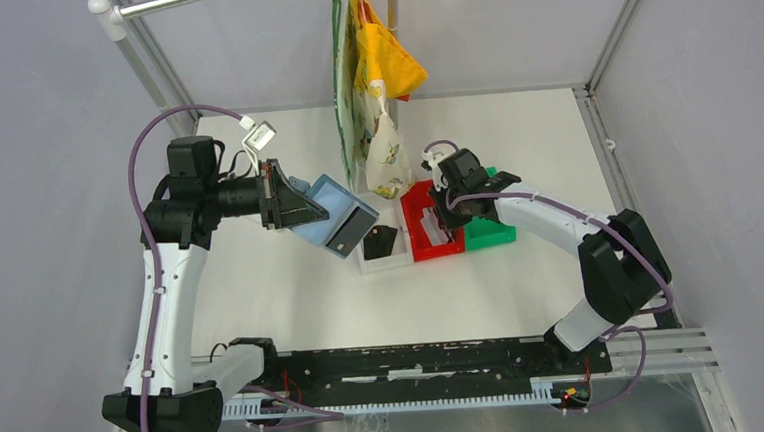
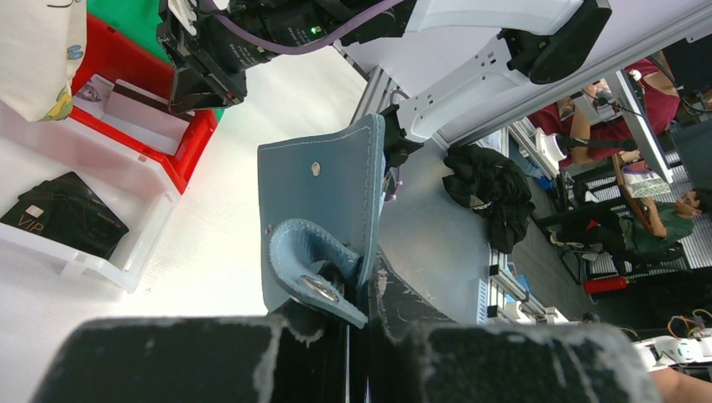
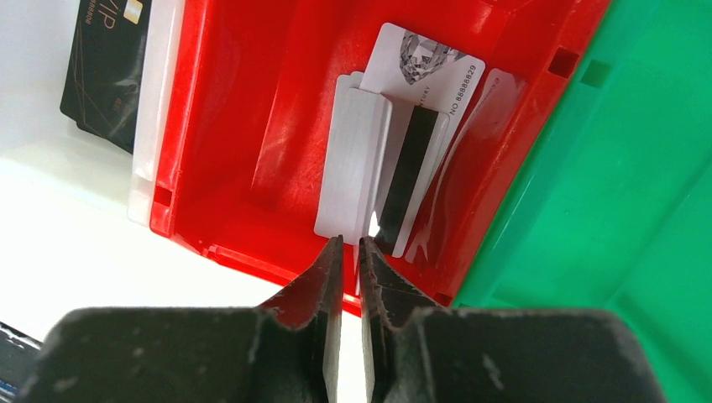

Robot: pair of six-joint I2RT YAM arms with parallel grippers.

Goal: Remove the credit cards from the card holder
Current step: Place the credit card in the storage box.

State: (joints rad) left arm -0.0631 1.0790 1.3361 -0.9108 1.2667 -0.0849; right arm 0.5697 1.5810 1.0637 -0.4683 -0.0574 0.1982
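The teal card holder point(image 1: 336, 214) hangs open in the air left of the bins, my left gripper point(image 1: 302, 209) shut on its edge. In the left wrist view the card holder point(image 2: 323, 201) stands between the jaws of the gripper point(image 2: 367, 277), its snap tab point(image 2: 315, 281) curled beside them. My right gripper point(image 3: 350, 243) hovers over the red bin point(image 3: 252, 101), jaws a narrow gap apart with a pale card edge-on between them. Pale credit cards point(image 3: 357, 159) and one with a black stripe point(image 3: 416, 168) lie in that bin. A black card point(image 1: 382, 240) lies in the white bin point(image 1: 386, 261).
A green bin point(image 1: 489, 234) sits against the red bin's right side. Patterned cloth bags point(image 1: 375, 86) hang from a rail above the back of the table, just behind the bins. Metal frame posts border the table on both sides.
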